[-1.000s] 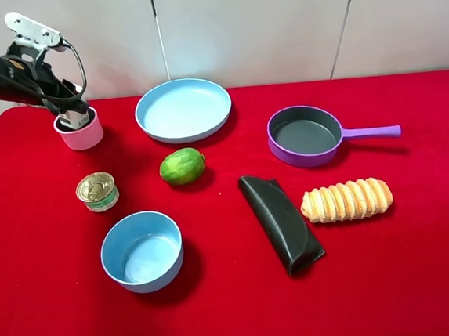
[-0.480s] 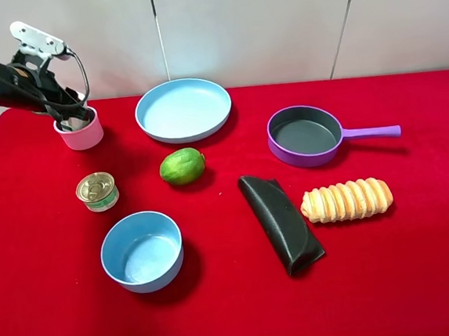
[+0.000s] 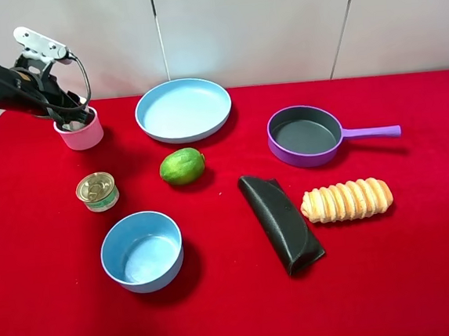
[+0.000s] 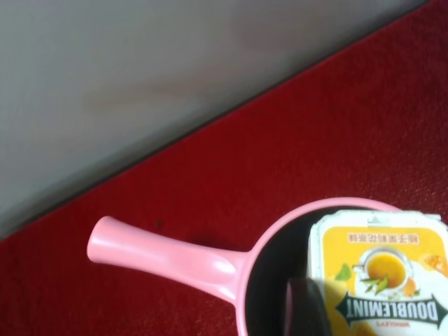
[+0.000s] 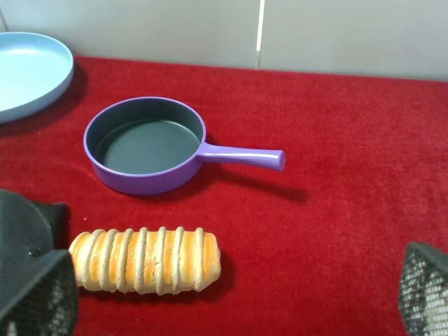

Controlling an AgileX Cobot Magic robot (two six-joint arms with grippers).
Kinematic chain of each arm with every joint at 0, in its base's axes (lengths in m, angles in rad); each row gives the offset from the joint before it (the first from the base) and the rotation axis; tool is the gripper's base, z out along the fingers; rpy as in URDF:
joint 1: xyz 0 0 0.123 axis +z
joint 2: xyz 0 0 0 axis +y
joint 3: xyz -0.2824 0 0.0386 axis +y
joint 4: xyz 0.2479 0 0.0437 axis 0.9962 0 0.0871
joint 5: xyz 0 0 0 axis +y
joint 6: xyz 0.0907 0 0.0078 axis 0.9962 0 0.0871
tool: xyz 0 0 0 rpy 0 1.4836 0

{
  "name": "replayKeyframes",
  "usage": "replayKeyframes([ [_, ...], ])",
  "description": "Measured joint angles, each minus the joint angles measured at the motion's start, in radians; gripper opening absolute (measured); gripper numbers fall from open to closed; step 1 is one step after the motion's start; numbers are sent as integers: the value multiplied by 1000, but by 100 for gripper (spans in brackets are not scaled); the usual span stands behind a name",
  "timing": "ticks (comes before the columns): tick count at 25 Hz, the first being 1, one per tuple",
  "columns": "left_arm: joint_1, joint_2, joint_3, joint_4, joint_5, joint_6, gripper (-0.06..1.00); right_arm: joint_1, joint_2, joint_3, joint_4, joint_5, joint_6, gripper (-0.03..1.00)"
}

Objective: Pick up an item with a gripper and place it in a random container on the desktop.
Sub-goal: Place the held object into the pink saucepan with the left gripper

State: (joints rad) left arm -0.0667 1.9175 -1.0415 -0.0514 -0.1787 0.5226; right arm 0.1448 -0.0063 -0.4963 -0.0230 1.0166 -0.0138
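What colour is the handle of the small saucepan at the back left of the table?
Pale pink. The saucepan handle shows best in the left wrist view.

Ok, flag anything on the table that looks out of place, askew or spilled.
Nothing looks spilled or damaged. The one oddity is a printed carton sitting inside the pink saucepan at the far left of the red cloth: cookware holding a packaged box.
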Motion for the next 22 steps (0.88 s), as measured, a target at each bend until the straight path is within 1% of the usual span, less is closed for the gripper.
replayKeyframes([
  [11,0,0,0,0,1,0,46,0,0,0,0,0,0,69],
  [13,0,0,0,0,0,0,49,0,0,0,0,0,0,69],
  [17,0,0,0,0,-4,0,63,0,0,0,0,0,0,69],
  [22,0,0,0,0,-26,0,90,0,0,0,0,0,0,69],
])
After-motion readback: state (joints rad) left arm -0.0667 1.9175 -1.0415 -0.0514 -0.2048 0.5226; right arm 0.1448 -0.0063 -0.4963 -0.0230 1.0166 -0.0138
